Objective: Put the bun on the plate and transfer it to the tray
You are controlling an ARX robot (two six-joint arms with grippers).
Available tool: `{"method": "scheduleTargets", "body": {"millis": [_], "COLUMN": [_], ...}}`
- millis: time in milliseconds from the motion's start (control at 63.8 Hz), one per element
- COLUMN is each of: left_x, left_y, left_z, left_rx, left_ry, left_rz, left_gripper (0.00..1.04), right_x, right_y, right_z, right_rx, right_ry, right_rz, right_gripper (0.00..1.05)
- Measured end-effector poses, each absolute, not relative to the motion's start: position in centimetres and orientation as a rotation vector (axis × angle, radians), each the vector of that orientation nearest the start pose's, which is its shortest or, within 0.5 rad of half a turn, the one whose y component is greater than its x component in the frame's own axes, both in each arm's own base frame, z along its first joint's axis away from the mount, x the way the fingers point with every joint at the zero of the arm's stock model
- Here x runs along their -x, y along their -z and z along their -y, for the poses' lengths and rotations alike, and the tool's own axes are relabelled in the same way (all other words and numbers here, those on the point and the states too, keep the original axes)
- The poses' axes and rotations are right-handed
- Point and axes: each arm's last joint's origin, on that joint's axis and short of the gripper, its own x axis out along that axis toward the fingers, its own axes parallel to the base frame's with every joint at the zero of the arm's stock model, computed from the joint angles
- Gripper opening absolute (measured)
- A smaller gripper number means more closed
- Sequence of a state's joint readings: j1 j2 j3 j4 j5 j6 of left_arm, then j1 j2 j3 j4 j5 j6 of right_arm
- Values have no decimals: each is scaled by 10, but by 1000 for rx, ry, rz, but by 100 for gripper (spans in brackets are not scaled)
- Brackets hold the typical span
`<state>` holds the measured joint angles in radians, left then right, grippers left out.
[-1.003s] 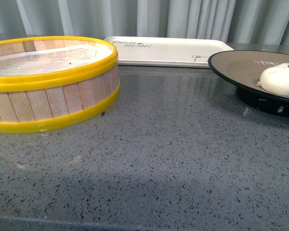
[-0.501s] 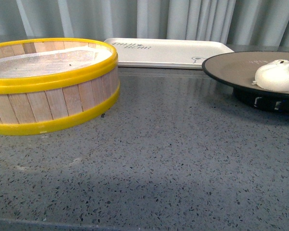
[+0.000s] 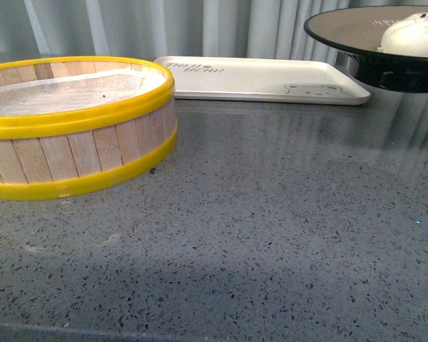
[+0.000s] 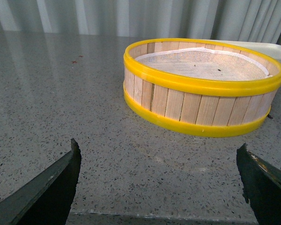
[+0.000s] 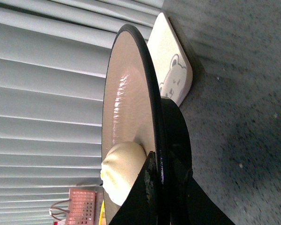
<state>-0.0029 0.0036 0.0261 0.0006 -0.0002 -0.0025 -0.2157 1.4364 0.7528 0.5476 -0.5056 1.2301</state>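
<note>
The white bun (image 3: 414, 35) sits on the tan plate (image 3: 349, 28) with black rim and foot, held in the air at the far right, above the right end of the cream tray (image 3: 257, 77). In the right wrist view my right gripper (image 5: 160, 173) is shut on the plate's rim (image 5: 150, 89), with the bun (image 5: 122, 173) against one finger and the tray's bear drawing (image 5: 173, 84) beyond. My left gripper (image 4: 159, 161) is open and empty over the counter in front of the steamer basket (image 4: 201, 89).
The yellow-rimmed wooden steamer basket (image 3: 71, 121) stands at the left on the grey speckled counter (image 3: 257, 228). Grey curtains hang behind the tray. The counter's front edge runs along the bottom of the left wrist view.
The plate with the bun has risen off the counter and now hangs higher, over the tray's right end. The tray's bear drawing is uncovered. The basket has not moved.
</note>
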Motion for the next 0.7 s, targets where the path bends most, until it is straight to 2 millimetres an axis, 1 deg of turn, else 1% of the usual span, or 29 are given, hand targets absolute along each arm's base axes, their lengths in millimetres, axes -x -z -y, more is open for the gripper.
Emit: {"method": "scheduleTargets", "body": {"millis": [47, 78, 141, 172, 266, 345, 548, 705], "left_x": [-96, -96, -96, -96, -96, -96, -96, -96], "left_y": [-172, -172, -172, -172, -172, -172, -172, -172], "left_z": [0, 0, 0, 0, 0, 0, 0, 0], "left_rx": [3, 3, 3, 3, 3, 3, 3, 3], "left_ry": [3, 2, 3, 3, 3, 3, 3, 3], "left_rz": [23, 23, 23, 23, 23, 23, 23, 23], "left_gripper": [98, 98, 98, 98, 98, 98, 98, 98], "right_x": [-315, -320, -342, -348, -376, -400, -445, -468], "right_y": [-247, -248, -252, -253, -257, -262, -262, -254], "right_z": [53, 54, 55, 55, 51, 43, 16, 3], "right_rx": [-1272, -1272, -1285, -1287, -1299, -1311, -1325, -1339], "right_ry": [-177, -179, -175, -177, -182, -187, -205, -198], "right_rz": [-290, -290, -291, -290, -300, -319, -391, -426], "right_gripper": [2, 2, 2, 2, 2, 2, 2, 2]}}
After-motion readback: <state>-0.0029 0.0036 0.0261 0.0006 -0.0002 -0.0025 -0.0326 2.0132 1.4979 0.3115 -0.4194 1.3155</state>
